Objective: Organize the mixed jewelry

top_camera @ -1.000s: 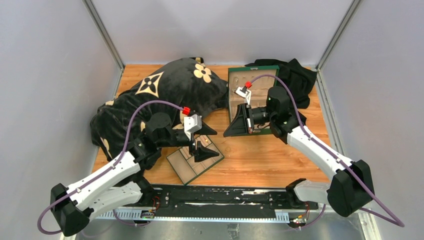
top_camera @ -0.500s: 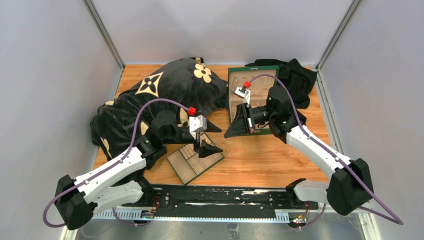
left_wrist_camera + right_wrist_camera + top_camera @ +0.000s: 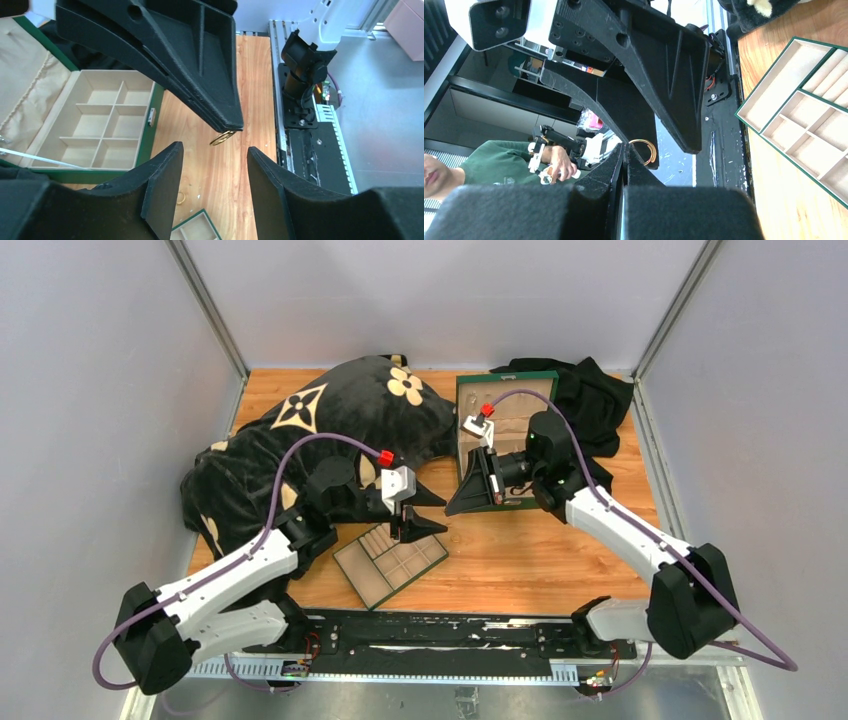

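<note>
The thin gold-coloured ring (image 3: 644, 150) is hanging in the air above the table, a plain bright hoop of fine wire, far smaller than the black fingers around it. The right gripper (image 3: 624, 147) is pinching it at the very tips of its closed jaws, so most of the hoop is sticking out free. The left gripper (image 3: 212, 147) is facing it tip to tip. Its two fingers are standing apart, the ring is showing in the gap, and neither finger appears to be touching it. Below, a second small gold ring (image 3: 180, 198) is lying on the wooden table (image 3: 250, 75), between the green box (image 3: 146, 145) with beige compartments and the flat green tray (image 3: 385, 565).
</note>
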You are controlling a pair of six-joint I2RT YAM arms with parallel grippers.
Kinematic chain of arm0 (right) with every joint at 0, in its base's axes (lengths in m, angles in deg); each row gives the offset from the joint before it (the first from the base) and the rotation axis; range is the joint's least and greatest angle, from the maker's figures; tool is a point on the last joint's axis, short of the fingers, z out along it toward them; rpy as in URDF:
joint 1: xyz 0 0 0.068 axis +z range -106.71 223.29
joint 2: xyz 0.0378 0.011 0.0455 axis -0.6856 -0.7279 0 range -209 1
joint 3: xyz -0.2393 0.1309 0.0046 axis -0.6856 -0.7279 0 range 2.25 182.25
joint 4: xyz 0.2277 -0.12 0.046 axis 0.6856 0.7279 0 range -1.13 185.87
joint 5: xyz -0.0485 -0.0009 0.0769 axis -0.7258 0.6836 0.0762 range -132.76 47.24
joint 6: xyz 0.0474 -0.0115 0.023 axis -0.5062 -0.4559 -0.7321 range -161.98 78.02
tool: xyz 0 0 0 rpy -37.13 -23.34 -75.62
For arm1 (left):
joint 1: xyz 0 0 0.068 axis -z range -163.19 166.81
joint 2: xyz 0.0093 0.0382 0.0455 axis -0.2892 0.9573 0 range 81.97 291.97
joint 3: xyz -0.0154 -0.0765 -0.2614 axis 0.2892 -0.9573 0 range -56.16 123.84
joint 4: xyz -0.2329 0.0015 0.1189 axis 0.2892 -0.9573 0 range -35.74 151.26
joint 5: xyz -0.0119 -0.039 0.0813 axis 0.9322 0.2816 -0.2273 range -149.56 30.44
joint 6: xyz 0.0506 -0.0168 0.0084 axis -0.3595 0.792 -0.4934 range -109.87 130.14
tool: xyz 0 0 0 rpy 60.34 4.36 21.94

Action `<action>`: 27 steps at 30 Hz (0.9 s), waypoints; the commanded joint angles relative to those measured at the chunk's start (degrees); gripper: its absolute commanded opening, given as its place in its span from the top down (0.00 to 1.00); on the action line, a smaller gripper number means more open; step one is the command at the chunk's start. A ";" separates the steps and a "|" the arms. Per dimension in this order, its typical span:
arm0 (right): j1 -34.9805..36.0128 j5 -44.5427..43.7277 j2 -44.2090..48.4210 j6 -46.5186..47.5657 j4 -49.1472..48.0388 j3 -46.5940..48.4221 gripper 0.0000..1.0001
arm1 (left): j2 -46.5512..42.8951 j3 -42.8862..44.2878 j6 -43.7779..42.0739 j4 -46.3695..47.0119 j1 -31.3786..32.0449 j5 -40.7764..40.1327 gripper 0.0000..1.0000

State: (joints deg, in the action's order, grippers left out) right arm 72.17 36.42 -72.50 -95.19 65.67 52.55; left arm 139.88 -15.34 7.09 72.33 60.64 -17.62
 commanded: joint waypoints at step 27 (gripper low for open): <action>1.08 1.75 -2.09 -0.32 -2.24 1.36 1.00 | 0.83 2.20 0.33 2.82 -3.18 4.93 0.79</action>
State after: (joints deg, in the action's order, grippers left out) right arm 72.52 36.79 -74.38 -95.26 64.86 52.55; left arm 140.49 -14.44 7.06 73.71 57.98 -13.41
